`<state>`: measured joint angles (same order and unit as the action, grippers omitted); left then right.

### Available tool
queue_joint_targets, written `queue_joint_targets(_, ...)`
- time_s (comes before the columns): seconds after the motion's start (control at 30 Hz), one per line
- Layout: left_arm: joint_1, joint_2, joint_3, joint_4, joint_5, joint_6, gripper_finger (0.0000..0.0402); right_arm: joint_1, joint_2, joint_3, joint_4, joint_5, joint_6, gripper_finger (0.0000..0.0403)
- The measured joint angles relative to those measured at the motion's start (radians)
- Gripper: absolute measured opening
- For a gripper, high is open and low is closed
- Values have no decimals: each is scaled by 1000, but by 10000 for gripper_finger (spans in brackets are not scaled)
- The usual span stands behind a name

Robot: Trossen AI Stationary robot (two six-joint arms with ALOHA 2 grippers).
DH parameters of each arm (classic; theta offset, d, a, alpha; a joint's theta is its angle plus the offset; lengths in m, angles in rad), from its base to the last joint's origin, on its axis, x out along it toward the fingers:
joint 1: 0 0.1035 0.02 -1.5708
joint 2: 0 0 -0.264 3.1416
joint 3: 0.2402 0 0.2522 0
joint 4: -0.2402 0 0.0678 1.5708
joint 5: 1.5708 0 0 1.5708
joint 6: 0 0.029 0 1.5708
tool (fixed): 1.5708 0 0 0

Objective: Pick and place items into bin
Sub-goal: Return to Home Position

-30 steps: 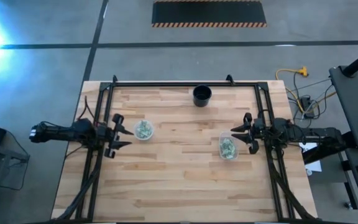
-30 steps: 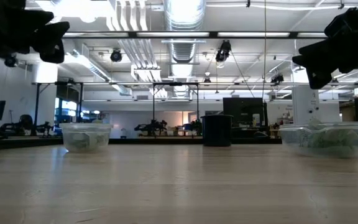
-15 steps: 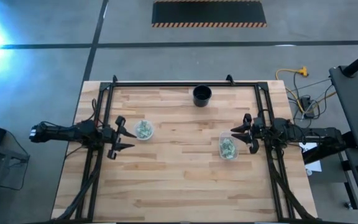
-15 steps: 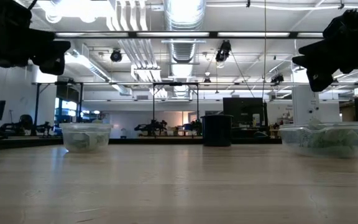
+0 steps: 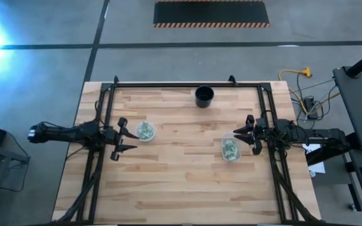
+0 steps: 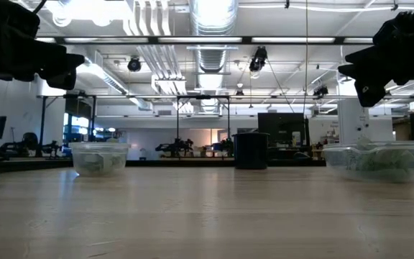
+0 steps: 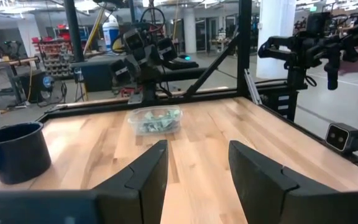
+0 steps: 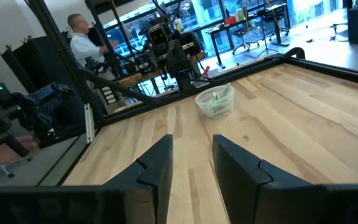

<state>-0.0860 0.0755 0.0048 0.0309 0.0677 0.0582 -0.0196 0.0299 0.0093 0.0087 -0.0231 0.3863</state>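
The items are small pale green and white packets, lying in two clear tubs. A round tub (image 5: 145,131) (image 6: 99,158) (image 8: 215,101) stands on the left. A rectangular tub (image 5: 230,149) (image 6: 376,160) (image 7: 155,120) stands on the right. My left gripper (image 5: 121,139) (image 7: 197,180) hovers open above the table, just left of the round tub. My right gripper (image 5: 247,133) (image 8: 191,168) hovers open just right of the rectangular tub. In the low view both arms hang high, the left one (image 6: 20,50) above the round tub's side, the right one (image 6: 397,54) above the other.
A black cup (image 5: 204,96) (image 6: 251,150) (image 7: 14,151) stands near the middle of the far edge. A black frame rail (image 5: 175,84) runs along the far edge and down both sides. Bare wood (image 5: 181,182) stretches between the tubs and toward the near edge. A person (image 8: 79,40) stands beyond the table.
My left gripper has sunk a little, staying open. The right arm and both tubs have kept still.
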Motion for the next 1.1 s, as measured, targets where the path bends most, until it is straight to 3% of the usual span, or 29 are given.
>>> queue_joint_targets(0.93,1,68,0,13,-1,1,154,0,0,0,0,0,0,90)
queue_joint_targets(1.1,1,78,0,13,-1,1,154,0,0,0,0,-1,-256,89)
